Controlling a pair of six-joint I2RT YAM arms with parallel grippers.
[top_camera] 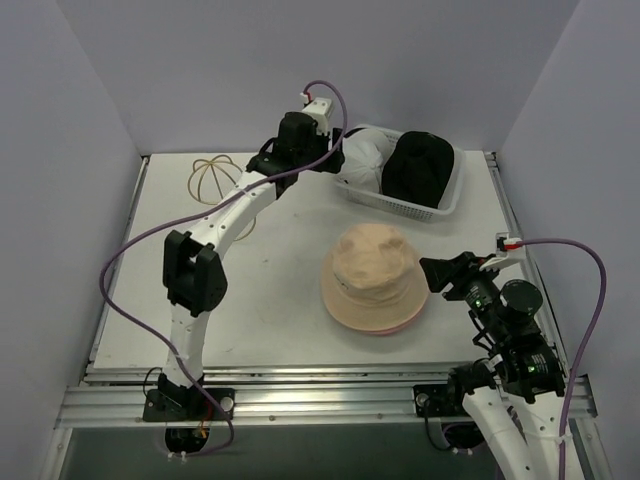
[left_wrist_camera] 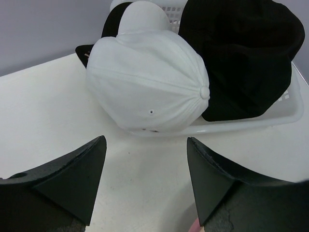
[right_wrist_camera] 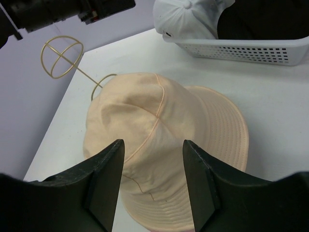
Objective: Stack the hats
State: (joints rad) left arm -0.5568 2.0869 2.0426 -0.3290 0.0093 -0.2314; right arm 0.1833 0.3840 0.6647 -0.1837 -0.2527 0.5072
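A tan bucket hat (top_camera: pixel 372 272) lies mid-table on top of a pink hat, of which only a brim edge (top_camera: pixel 396 328) shows. A white cap (top_camera: pixel 360 160) and a black hat (top_camera: pixel 420 165) sit in the white mesh basket (top_camera: pixel 452 195) at the back. My left gripper (left_wrist_camera: pixel 145 141) is open and empty, just in front of the white cap (left_wrist_camera: pixel 149 87) and high over the table. The black hat (left_wrist_camera: pixel 241 58) lies to the right of the cap. My right gripper (right_wrist_camera: pixel 153 142) is open and empty, its jaws spread just above the tan hat (right_wrist_camera: pixel 164 111).
A gold wire dome frame (top_camera: pixel 213 180) stands at the back left and also shows in the right wrist view (right_wrist_camera: pixel 62 57). A second black piece (left_wrist_camera: pixel 113 24) peeks out behind the white cap. The basket wall (right_wrist_camera: pixel 251 48) stands behind the tan hat.
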